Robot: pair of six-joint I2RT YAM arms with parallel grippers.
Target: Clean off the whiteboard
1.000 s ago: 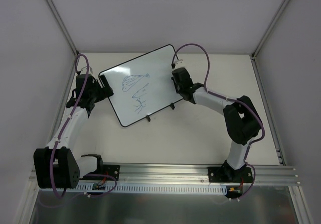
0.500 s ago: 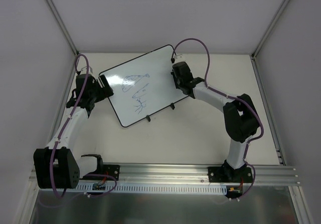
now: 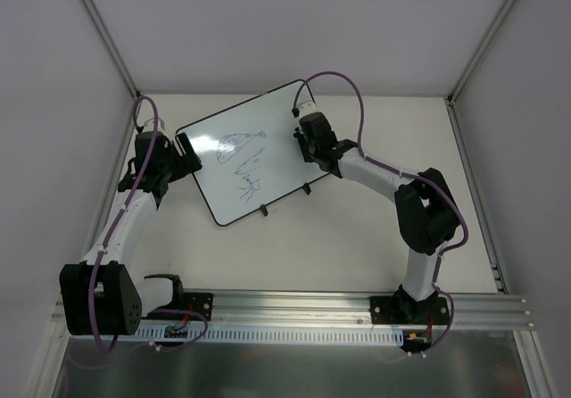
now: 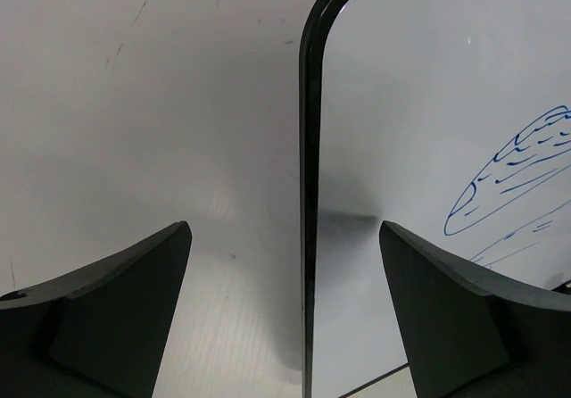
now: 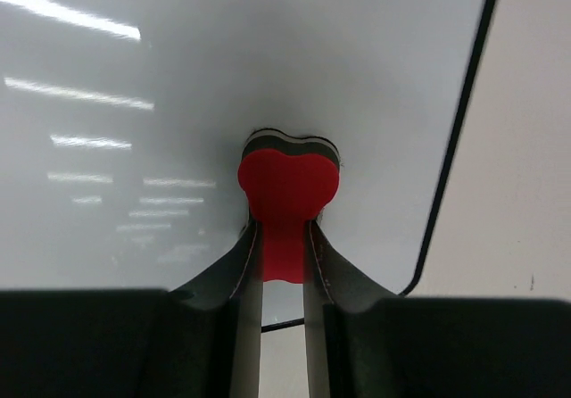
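Note:
The whiteboard point(image 3: 277, 112) lies tilted on the table at the back, with blue scribbles point(image 3: 241, 145) on its left half. My left gripper point(image 3: 186, 153) is open at the board's left edge. In the left wrist view its jaws point(image 4: 284, 227) stand wide on either side of the black rim point(image 4: 310, 148), not touching it, and a scribble point(image 4: 517, 175) shows to the right. My right gripper point(image 3: 302, 139) is over the board's right half, shut on the red eraser point(image 5: 288, 184), which presses on the white surface point(image 5: 178, 59).
Two black clips point(image 3: 262, 211) stick out from the board's near long edge. White enclosure walls with metal corner posts point(image 3: 103, 32) close in the table at back and sides. An aluminium rail point(image 3: 294, 304) carries both arm bases at the near edge.
My right gripper has slid left and slightly away across the board with the eraser, nearer the scribbles. The left arm and the board have not moved.

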